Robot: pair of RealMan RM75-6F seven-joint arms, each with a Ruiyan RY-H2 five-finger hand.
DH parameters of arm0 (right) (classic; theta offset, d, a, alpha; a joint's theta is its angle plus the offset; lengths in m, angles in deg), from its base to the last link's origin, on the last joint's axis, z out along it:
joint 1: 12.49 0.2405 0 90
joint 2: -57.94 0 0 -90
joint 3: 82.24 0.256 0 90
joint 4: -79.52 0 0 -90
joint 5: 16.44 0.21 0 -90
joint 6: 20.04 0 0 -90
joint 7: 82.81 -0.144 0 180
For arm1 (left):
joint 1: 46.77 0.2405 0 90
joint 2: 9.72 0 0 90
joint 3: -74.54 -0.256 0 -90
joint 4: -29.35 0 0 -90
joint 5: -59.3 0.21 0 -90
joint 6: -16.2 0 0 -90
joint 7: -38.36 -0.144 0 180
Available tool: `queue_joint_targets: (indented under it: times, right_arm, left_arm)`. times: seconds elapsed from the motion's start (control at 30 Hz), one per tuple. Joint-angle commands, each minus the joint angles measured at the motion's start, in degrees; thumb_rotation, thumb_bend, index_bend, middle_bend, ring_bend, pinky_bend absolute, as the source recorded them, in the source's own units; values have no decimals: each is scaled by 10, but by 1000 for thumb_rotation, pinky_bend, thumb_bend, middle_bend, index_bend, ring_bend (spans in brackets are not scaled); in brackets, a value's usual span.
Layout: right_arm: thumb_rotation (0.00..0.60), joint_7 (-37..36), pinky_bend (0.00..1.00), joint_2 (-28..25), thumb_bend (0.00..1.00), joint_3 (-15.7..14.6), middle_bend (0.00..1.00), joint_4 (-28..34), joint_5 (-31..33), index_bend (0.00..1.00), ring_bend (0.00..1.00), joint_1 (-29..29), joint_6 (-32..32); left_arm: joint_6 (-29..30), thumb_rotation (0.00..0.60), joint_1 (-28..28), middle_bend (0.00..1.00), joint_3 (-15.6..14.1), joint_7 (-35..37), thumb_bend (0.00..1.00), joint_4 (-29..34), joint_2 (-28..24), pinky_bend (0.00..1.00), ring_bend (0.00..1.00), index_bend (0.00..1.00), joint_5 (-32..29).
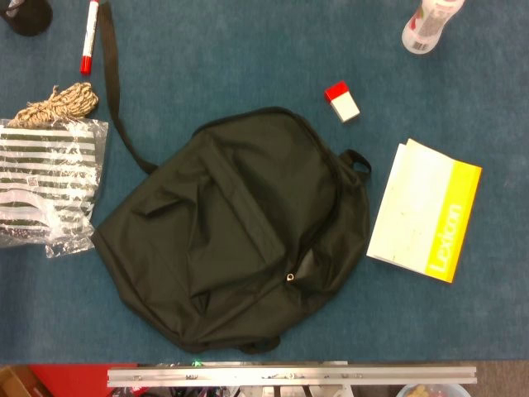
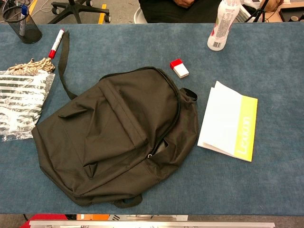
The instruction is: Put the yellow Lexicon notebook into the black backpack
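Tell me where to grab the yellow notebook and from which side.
Grip the notebook at its yellow spine edge, coming from the right, away from the backpack. It lies flat and closed with open table on that side, and the bound edge looks firmer than the loose white pages facing the backpack.

Arms, hands — both out of view

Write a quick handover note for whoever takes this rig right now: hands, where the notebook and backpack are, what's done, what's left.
Hands: neither the left nor the right shows in either view.
Yellow-and-white Lexicon notebook: flat on the blue table, right of the bag, apart from it.
Black fabric backpack: lying flat mid-table, its zipper seemingly parted along the right edge.
Done: nothing; notebook untouched.
Left: pick the notebook up, widen the opening if needed, slide it in.
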Motion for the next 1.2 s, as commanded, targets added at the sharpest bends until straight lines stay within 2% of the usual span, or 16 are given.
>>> queue_joint_targets:
  times: [0.03, 0.23, 0.43, 0.73, 0.93, 1.03, 1.2]
  right_arm:
    - [600, -2, 389, 1, 203, 1, 321, -2, -4, 287, 246, -1, 5]
    - [600, 0, 389, -1, 202, -2, 321, -2, -16, 287, 246, 2, 6]
    - [600, 15, 389, -1, 203, -21, 321, -12, -65, 280, 246, 32, -33]
    - [600, 19, 385, 10, 200, -52, 300, -29, -131, 114, 245, 123, -168]
    - [600, 28, 331, 35, 162, -78, 244, -53, -157, 38, 181, 182, -267]
    - [600, 27, 295, 49, 152, -84, 203, -67, -162, 2, 142, 202, -296]
    - [600, 34, 261, 69, 117, -91, 164, -89, -165, 0, 108, 229, -326]
  left_arm:
    - [8, 600, 1, 267, 4, 7, 213, -5, 6, 220, 253, 281, 5]
    - [20, 600, 3, 266, 6, 22, 213, -13, 9, 220, 252, 281, 16]
    - [11, 600, 1, 267, 1, 24, 213, -11, 4, 220, 252, 281, 20]
    - [16, 600, 8, 267, -9, 29, 213, -4, 0, 220, 252, 281, 32]
    - [20, 600, 18, 265, -19, 34, 213, 2, -6, 220, 250, 281, 35]
    - [19, 600, 22, 263, -22, 39, 213, 3, -7, 220, 250, 281, 33]
    - [22, 600, 30, 262, -26, 47, 213, 2, -11, 220, 249, 281, 30]
